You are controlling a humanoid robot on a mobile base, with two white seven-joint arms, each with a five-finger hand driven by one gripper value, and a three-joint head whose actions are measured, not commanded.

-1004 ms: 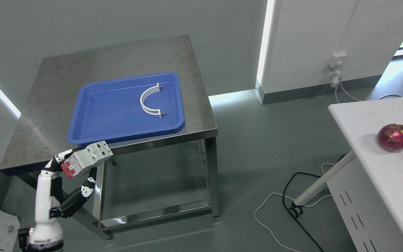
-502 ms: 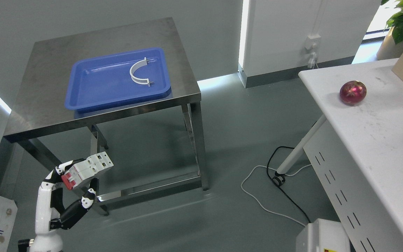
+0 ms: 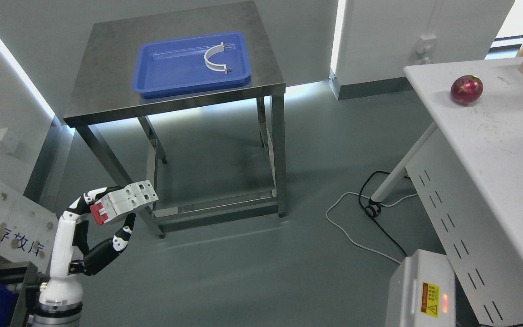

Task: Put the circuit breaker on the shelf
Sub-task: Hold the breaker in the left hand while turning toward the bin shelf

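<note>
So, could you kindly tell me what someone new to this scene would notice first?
Probably the white circuit breaker with its red switch, gripped in the left hand at the lower left, above the floor and in front of the steel table. Next, the blue tray on that table, holding a white curved clamp. Last, the shiny dark-red ball on the white table at right.

even cool indoor light, bright glowing wall strips, soft shadow under table (image 3: 107,97), sharp focus
</note>
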